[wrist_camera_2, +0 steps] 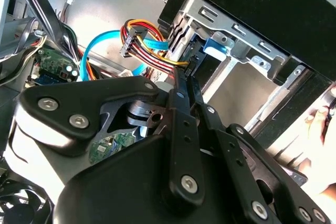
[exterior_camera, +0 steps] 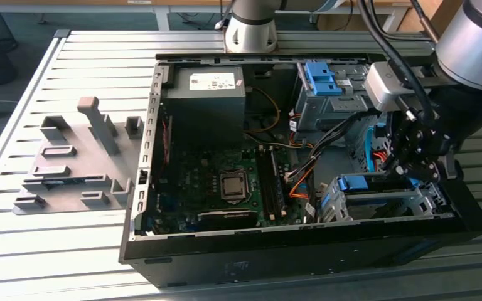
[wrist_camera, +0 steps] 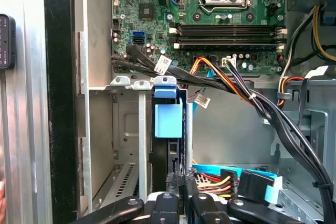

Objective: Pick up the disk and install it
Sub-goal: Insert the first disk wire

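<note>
Inside the drive cage (wrist_camera: 131, 145), the disk (wrist_camera: 168, 121) sits half hidden.

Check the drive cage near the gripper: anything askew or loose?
Nothing stands out. The disk stands on edge in the drive cage, its blue rail square with the slot; the gripper is at its end, and cables drape nearby.

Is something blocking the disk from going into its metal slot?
Nothing visible blocks it. The disk already seems to stand in the metal cage, its blue rail showing, and the gripper is close up against it. The coloured cables lie beside the cage, not across the slot.
</note>
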{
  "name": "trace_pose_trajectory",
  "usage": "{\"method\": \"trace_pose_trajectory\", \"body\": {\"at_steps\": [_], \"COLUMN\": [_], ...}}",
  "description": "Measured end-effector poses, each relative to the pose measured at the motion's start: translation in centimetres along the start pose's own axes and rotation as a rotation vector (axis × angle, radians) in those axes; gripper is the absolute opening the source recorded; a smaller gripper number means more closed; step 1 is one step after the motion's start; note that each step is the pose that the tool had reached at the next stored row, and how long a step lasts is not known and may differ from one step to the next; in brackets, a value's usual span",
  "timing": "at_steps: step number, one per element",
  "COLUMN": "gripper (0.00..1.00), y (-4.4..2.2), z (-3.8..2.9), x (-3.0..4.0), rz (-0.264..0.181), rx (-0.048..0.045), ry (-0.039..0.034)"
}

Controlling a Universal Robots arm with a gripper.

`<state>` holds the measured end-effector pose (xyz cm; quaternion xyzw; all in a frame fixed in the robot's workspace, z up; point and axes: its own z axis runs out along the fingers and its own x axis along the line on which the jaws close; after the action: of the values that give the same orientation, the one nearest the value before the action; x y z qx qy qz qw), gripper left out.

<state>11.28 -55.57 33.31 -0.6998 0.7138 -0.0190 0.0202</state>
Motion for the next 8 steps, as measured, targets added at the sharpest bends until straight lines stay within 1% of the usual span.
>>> {"method": "trace_pose_trajectory", "body": {"at_steps": [8], "gripper": [0.16], "y": [0.00], "z": [0.07], "x": [0.00], "rz": [0.000], "rx": [0.0005], "ry": [-0.0004]}}
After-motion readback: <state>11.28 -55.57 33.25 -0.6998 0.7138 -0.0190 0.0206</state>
